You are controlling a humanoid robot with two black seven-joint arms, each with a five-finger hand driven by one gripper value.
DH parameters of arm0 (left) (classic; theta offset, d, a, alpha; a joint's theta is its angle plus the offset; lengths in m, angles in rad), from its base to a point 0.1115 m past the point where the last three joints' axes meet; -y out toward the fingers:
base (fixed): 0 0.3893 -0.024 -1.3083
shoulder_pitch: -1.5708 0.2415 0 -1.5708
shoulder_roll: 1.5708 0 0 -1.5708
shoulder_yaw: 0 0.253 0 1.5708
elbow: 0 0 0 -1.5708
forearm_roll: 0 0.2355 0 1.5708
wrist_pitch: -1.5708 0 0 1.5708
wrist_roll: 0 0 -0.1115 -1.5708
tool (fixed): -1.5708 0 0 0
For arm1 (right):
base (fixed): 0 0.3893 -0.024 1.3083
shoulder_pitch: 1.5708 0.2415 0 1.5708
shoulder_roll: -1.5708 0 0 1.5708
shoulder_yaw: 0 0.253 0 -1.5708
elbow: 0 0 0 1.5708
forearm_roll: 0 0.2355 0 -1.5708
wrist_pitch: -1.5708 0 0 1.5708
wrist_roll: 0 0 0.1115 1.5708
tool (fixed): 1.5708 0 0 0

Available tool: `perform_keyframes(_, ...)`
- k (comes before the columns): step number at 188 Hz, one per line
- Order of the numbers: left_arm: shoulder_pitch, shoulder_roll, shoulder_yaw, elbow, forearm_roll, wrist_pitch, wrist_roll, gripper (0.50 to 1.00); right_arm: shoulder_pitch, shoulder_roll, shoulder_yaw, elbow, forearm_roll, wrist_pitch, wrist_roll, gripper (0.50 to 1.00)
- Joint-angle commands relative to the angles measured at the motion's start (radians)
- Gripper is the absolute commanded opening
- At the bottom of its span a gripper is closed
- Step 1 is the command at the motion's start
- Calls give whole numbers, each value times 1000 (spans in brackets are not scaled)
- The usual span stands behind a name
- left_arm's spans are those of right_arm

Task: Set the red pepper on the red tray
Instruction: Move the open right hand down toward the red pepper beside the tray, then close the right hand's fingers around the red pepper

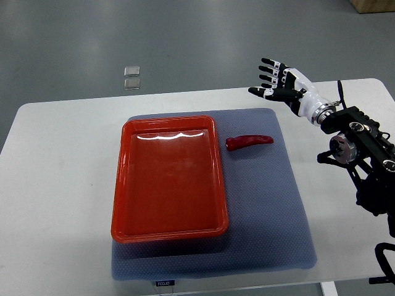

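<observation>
A white desk [55, 185] with rounded corners stands on a grey floor [185, 37], and most of its middle is covered by a blue-grey textured mat [271, 203]. Beyond the far edge of the desk, two small clear square pieces [131, 77] lie on the floor, one just behind the other; what they are is hard to tell. A brown box corner [375, 5] shows at the top right, cut off by the picture's edge. On the mat sits the red tray [168, 232], a shallow glossy rectangle with a raised rim and light glinting along its far inner wall. The red pepper [249, 142] lies flat on the mat just beside the tray's far right corner, apart from the rim: a slim, slightly curved pod, shiny dark red, its thicker end toward the tray and its tip pointing right. The right hand [279, 86] hangs above the far right part of the desk, well apart from the pepper, its black-and-white fingers [269, 69] spread open and holding nothing. Its black arm [361, 145] runs off the right edge, so the lower links are only partly seen. A small label [164, 283] on the mat's near edge is too small to read.
</observation>
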Motion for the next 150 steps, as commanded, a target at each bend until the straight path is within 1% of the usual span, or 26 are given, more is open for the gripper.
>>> perform_keyframes(1,0,0,0,0,0,0,-1,1000,6,-24,-38,0,-87,32,41,913)
perform_keyframes(14,0,0,0,0,0,0,-1,1000,12,-44,-72,0,-170,57,72,913)
perform_keyframes(56,0,0,0,0,0,1,-1,1000,47,-102,-195,6,-457,87,149,911)
perform_keyframes(96,0,0,0,0,0,0,-1,1000,73,-107,-285,9,-645,83,158,907)
perform_keyframes(150,0,0,0,0,0,0,-1,1000,79,-107,-340,5,-753,67,156,907)
